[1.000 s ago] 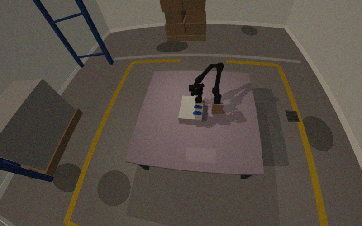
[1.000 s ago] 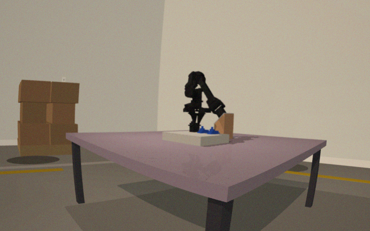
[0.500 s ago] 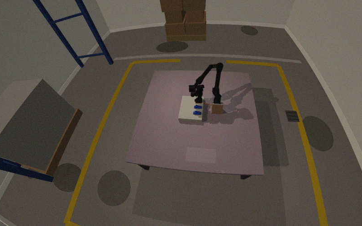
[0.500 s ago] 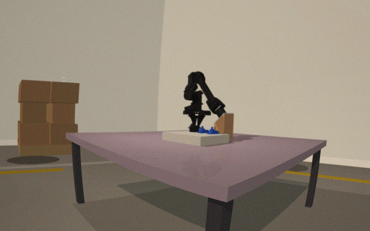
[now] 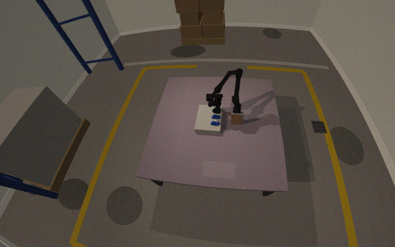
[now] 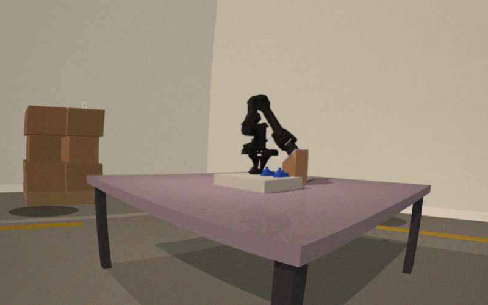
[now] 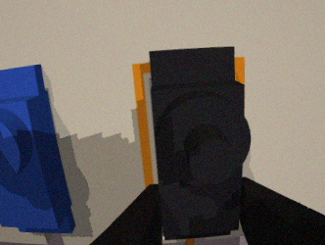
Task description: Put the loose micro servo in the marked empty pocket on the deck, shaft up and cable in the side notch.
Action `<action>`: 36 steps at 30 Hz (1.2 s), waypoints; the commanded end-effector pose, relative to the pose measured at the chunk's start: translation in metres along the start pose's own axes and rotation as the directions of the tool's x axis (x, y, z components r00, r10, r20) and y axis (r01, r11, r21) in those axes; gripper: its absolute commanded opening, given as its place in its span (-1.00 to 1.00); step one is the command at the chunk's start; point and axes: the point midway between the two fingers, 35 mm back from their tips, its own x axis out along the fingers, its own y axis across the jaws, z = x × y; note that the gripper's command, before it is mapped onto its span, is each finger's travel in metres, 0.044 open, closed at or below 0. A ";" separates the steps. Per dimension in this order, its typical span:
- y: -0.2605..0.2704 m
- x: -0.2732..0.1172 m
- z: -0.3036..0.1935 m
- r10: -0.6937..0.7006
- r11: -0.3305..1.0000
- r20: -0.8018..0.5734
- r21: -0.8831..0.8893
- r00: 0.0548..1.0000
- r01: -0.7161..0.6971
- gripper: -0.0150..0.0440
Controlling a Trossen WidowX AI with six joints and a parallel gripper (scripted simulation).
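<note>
The loose micro servo (image 5: pixel 213 110) (image 6: pixel 254 171) (image 7: pixel 198 118) is black, with its round shaft side up. My gripper (image 5: pixel 217 107) (image 6: pixel 257 168) (image 7: pixel 198 190) is shut on it from both sides. It is over the marked pocket, whose orange outline (image 7: pixel 138 80) shows at the servo's left and upper right in the wrist view. A pale strip shows between outline and servo on the left. The off-white deck (image 5: pixel 203 121) (image 6: pixel 238 182) (image 7: pixel 93 29) is right under or against the servo; whether the ears touch it is unclear. The servo hides the pocket's inside. Only a bit of orange cable (image 7: pixel 190 241) shows; the notch is not discernible.
Two blue servos (image 5: pixel 215 116) (image 5: pixel 215 123) (image 6: pixel 266 171) (image 6: pixel 280 172) sit on the deck beside the held servo; one (image 7: pixel 26 162) is close on its left in the wrist view. A brown block (image 5: pixel 236 118) (image 6: pixel 301 166) stands by the deck on the pink table (image 5: pixel 177 153) (image 6: pixel 200 211).
</note>
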 end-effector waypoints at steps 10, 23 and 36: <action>0.000 0.007 0.000 -0.003 1.000 0.001 -0.006 1.000 0.003 -0.22; 0.001 -0.028 -0.002 -0.001 1.000 0.001 -0.006 1.000 0.001 0.14; -0.001 -0.070 0.073 0.000 1.000 0.007 -0.007 1.000 0.001 1.00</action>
